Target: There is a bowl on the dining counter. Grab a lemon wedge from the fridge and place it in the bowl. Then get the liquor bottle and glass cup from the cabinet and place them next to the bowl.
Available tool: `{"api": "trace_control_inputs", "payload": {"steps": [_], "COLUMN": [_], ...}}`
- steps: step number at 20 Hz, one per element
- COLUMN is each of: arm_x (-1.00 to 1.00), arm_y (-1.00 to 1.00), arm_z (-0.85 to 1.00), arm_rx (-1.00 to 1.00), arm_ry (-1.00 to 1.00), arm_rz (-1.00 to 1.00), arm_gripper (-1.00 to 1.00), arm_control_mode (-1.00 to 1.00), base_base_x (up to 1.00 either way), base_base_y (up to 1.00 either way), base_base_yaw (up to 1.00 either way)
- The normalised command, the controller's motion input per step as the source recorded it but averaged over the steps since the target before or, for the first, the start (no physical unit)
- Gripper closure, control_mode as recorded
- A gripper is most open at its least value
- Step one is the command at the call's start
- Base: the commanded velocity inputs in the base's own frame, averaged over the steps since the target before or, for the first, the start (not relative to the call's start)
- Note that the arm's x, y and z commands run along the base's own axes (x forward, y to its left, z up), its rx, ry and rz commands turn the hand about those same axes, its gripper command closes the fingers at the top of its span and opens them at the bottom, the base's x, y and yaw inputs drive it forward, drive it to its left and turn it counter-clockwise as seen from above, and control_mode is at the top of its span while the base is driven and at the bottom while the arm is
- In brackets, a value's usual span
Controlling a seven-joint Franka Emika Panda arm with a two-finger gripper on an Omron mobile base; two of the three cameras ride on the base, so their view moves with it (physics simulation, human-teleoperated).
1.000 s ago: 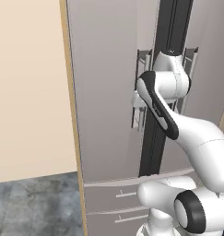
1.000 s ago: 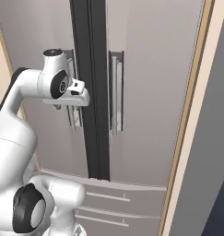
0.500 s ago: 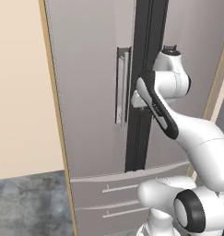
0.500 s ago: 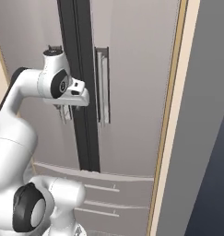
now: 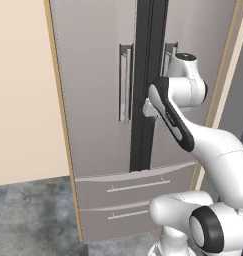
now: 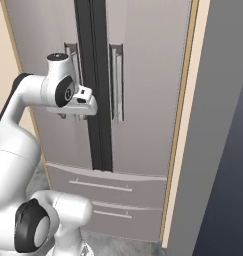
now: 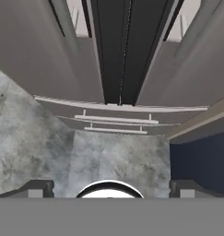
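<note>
Presently, reading the left base view from its left edge: a plain tan panel stands beside the fridge, whose two doors are shut, with a dark vertical seam between them. A long bar handle is mounted on the left door just beside the seam; a second bar handle on the right door is partly covered by the arm. Two drawer fronts run across the bottom, each with a thin horizontal pull. The wrist hangs in front of the seam at about handle height, not touching either handle as far as can be judged. In the hand view the gripper points down the fridge front toward the grey floor, fingers spread wide apart with nothing between them.
</note>
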Motion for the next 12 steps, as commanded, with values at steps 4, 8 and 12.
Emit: {"api": "trace_control_inputs", "payload": {"steps": [4, 8, 12], "arm_x": [-0.05, -0.16, -0.01], "arm_y": [0.00, 0.02, 0.25], "arm_z": [0.00, 0.07, 0.18], "arm_rx": [0.00, 0.00, 0.00], "arm_ry": [-0.01, -0.24, -0.36], "arm_rz": [0.00, 0.00, 0.00], "arm_gripper": [-1.00, -1.00, -1.00], "arm_control_mode": [-1.00, -1.00, -1.00], "base_base_x": [-0.13, 0.00, 0.00], "base_base_y": [0.00, 0.00, 0.00], "base_base_yaw": [0.00, 0.00, 0.00]}}
